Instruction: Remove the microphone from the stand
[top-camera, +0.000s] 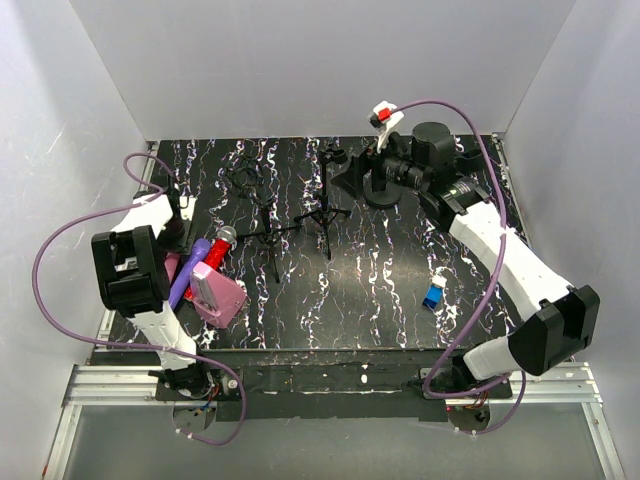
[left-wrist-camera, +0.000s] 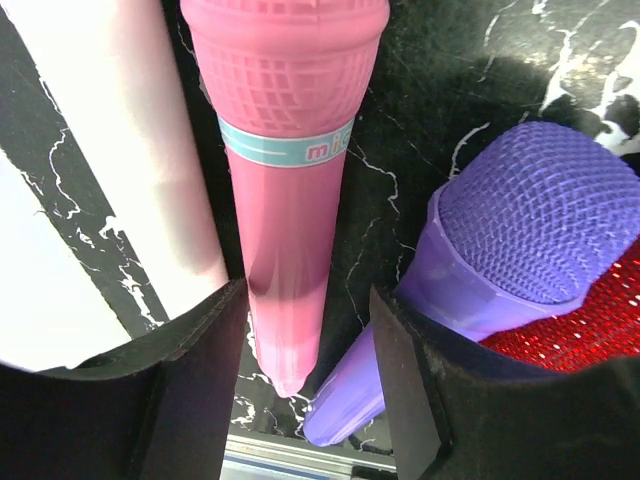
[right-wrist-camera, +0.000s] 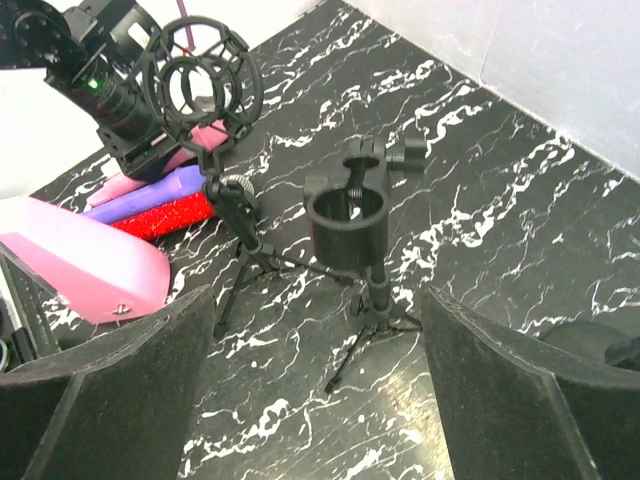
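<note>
- Black, white-veined surface (top-camera: 380, 290).
- Left: pink microphone (left-wrist-camera: 285, 200), purple microphone (left-wrist-camera: 530, 230) and red microphone (top-camera: 218, 258), beside a pink case (top-camera: 220, 295).
- Middle: shock-mount stand (right-wrist-camera: 235, 200) and clamp stand (right-wrist-camera: 347, 225), upright.
- Right: small blue object (top-camera: 433, 296).

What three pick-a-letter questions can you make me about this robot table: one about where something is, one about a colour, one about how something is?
1. Where is the purple microphone?
A on a shelf
B flat on the table by the left arm
C up in the air

2. What colour is the microphone between the left jaws?
A pink
B green
C black

3. How are the right jaws?
A shut on a microphone
B shut on nothing
C wide open, holding nothing

Answers:
1 B: the top view shows it lying flat on the marbled top, next to that arm.
2 A: the left wrist view shows a pink handle between them.
3 C: the right wrist view shows them far apart, with the clamp stand beyond them.
</note>
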